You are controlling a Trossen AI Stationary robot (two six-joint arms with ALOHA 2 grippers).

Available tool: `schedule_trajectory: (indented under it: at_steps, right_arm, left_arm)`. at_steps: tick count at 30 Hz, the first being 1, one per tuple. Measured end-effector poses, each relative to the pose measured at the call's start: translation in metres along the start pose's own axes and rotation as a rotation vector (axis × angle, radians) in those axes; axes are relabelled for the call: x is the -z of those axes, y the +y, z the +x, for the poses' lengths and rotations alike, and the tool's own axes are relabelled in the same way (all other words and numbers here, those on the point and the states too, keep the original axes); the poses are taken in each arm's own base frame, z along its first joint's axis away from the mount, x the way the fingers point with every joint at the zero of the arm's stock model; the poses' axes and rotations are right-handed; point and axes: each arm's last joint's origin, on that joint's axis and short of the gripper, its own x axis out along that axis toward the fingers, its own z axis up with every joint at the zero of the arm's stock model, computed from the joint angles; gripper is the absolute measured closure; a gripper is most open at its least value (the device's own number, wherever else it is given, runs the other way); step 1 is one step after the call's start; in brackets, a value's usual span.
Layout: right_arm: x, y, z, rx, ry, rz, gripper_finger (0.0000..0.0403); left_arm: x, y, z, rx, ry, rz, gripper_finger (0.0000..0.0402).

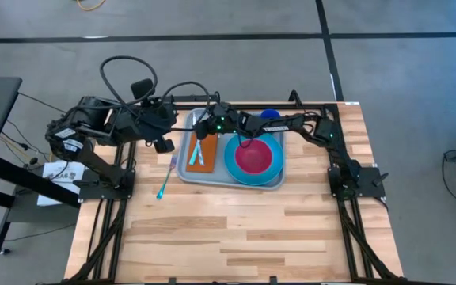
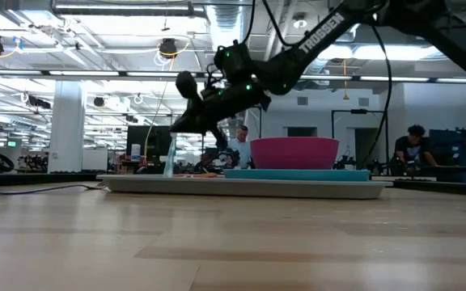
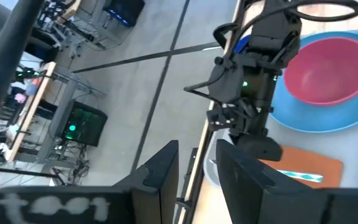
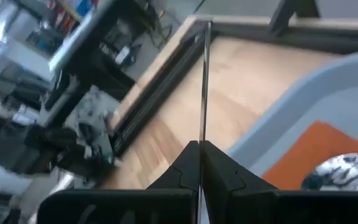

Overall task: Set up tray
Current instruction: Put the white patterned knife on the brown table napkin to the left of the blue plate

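Tray [image 1: 190, 172] flat on wooden table [image 1: 236, 229], just under right gripper [image 1: 204, 127]. Looks light, stiff, smooth; best grabbed by raised rim. Right gripper pinching thin metal utensil [image 4: 202, 87]. Left gripper [image 3: 194, 177] off beside tray, slightly spread, holding nothing. Big bright workshop behind.

Pink bowl [image 1: 253, 157] on blue plate [image 1: 233, 164]; orange napkin [image 1: 203, 154].
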Motion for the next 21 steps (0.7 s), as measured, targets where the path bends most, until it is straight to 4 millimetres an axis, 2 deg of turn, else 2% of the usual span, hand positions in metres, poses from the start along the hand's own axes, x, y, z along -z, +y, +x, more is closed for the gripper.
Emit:
schedule_trajectory:
  at_steps: [5,12,21]
  right_arm:
    - [0.0,0.014,-0.003,0.035,-0.051,-0.016,0.0403]
    - [0.008,0.015,-0.005,0.106,0.014,0.007,0.0403]
    - [0.016,0.024,-0.004,0.207,-0.081,0.054,0.0403]
  left_arm:
    - [0.0,0.0,0.0,0.008,-0.001,0.013,0.0303]
    - [0.0,0.0,0.0,0.009,0.0,0.003,0.0303]
    - [0.0,0.0,0.0,0.01,0.0,-0.021,0.0303]
